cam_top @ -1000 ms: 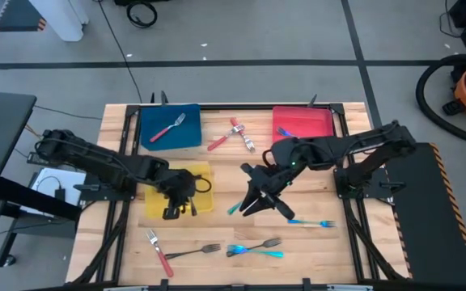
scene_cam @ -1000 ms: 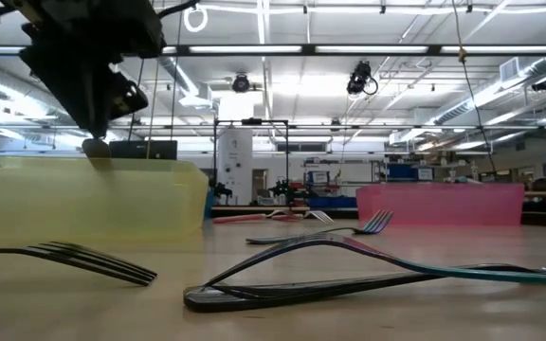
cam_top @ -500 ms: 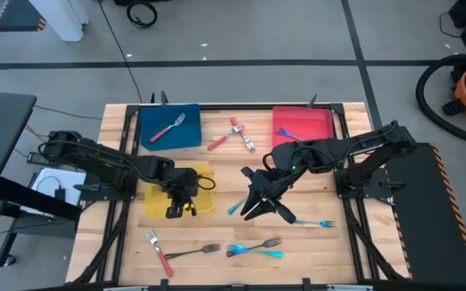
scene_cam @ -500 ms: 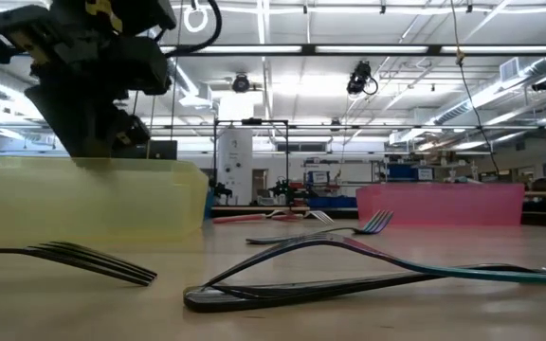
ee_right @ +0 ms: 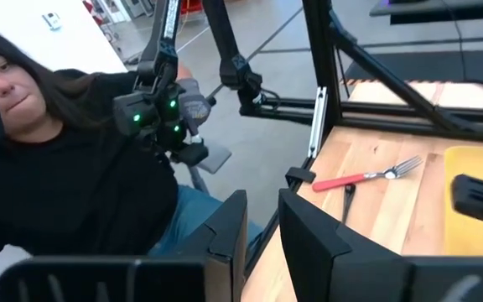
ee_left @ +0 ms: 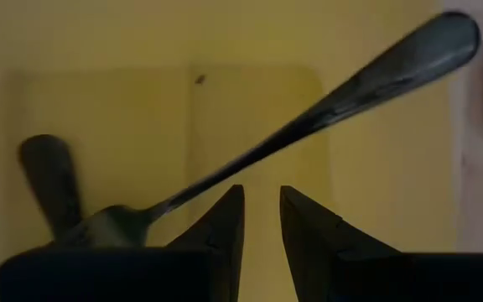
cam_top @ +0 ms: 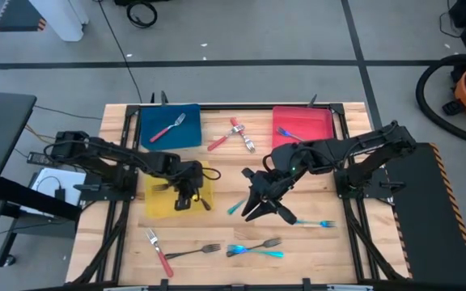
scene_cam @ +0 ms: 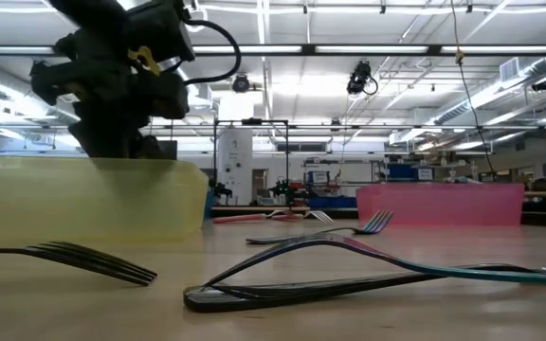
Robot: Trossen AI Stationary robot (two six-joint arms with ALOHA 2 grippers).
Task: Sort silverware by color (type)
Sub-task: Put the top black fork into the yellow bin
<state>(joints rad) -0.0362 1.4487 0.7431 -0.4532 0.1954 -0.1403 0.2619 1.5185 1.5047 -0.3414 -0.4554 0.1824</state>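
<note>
Left pincer (cam_top: 186, 192) sits low over the yellow tray (cam_top: 156, 202), fingers narrowly parted and nothing between them: released. Directly under it in the left wrist view a dark grey fork (ee_left: 309, 126) lies flat in the tray, on a diagonal to the fingers, and a second dark handle (ee_left: 50, 176) lies beside it, so the tray looks like the dark-fork bin. Right pincer (cam_top: 259, 204) is mid-surface, tilted and pointing out toward the left. It also has a slim gap with nothing visibly in it. A teal fork (cam_top: 235, 208) lies just to its left and another teal fork (cam_top: 314, 222) to its right, near side. Key relation for the next pick, my guess: the loose dark fork (cam_top: 194, 251) lies on the surface (cam_top: 217, 174) nearer than the yellow tray, straight toward the near edge from the left pincer, long axis roughly left-right, tines to the right. Left arm is clearly the closer one. A red-handled fork (cam_top: 158, 251) lies just left of it, and a crossed teal and dark pair (cam_top: 255, 249) just right, so the approach needs a clean line. The blue tray (cam_top: 188, 137) already has a red-handled fork on it (cam_top: 167, 128).
</note>
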